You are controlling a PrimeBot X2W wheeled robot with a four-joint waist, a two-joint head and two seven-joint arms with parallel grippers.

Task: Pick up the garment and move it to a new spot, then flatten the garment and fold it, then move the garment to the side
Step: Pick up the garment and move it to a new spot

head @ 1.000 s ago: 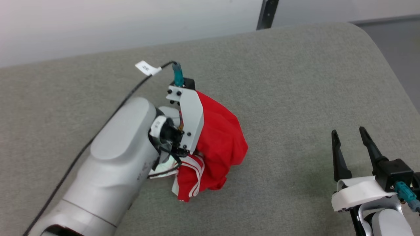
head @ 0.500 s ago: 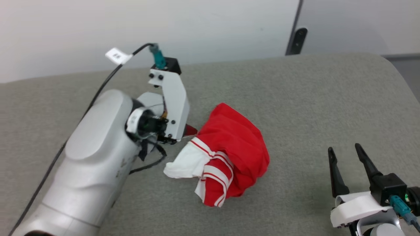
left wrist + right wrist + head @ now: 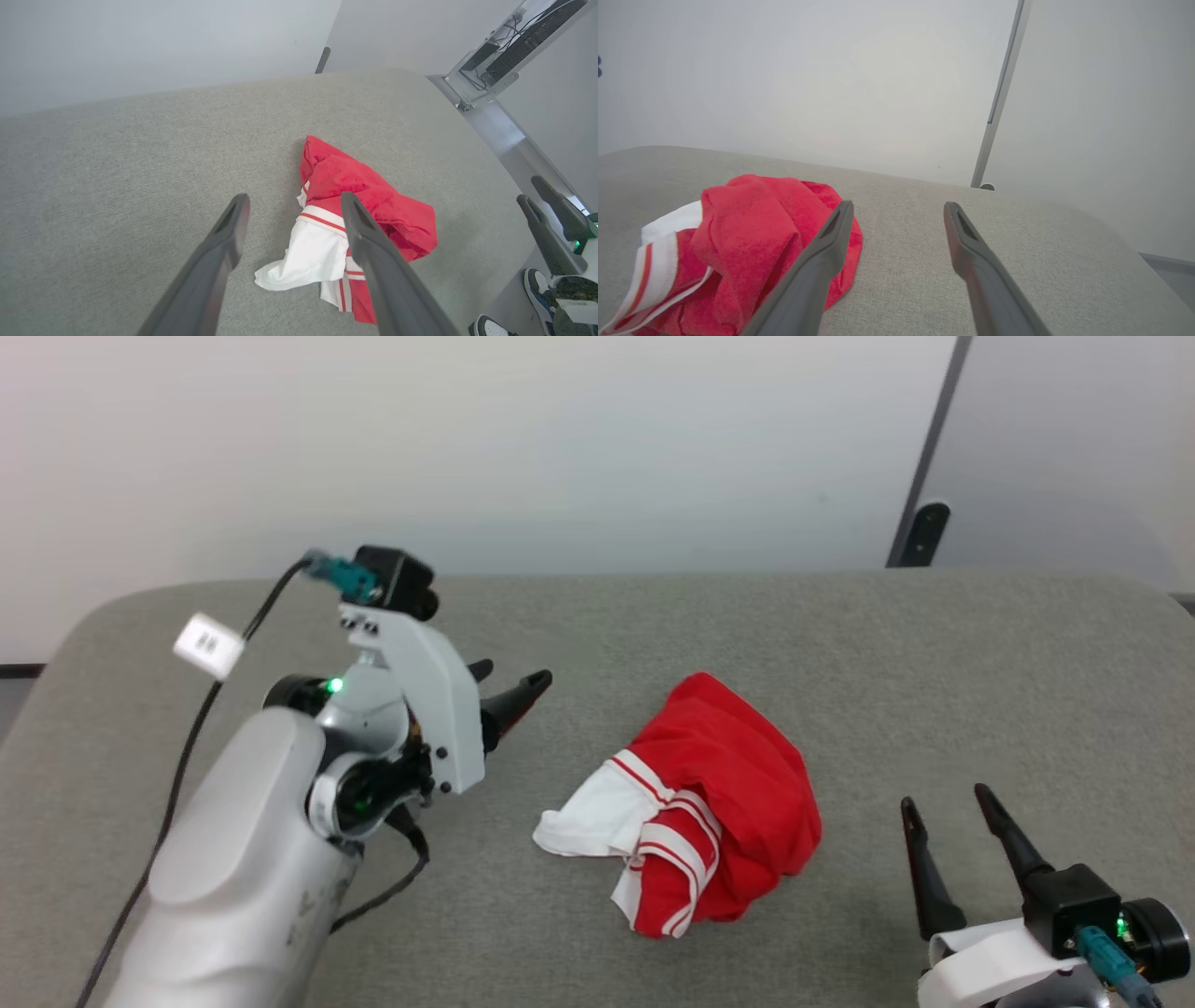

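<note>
The garment (image 3: pixel 738 784) lies in a crumpled heap on the grey padded table (image 3: pixel 887 653), red cloth bunched up with a white sleeve and striped trim spilling toward the front left. My left gripper (image 3: pixel 512 674) hovers open to the garment's left, apart from it, nothing between its fingers. In the left wrist view the garment (image 3: pixel 336 172) sits just beyond and to the right of the open left gripper (image 3: pixel 294 198). My right gripper (image 3: pixel 943 798) stands open at the front right, empty; from its wrist the garment (image 3: pixel 752 219) lies left of the right gripper (image 3: pixel 899 205).
A pale wall runs behind the table, with a dark post (image 3: pixel 920 532) at the back right. A black cable with a white tag (image 3: pixel 207 644) hangs off my left arm. Beyond the table's right edge stand a metal frame (image 3: pixel 490 116) and a person's shoe (image 3: pixel 537 284).
My left gripper has opened, let go of the garment and drawn back to the left. The garment now rests loose on the table. The head camera has tilted up.
</note>
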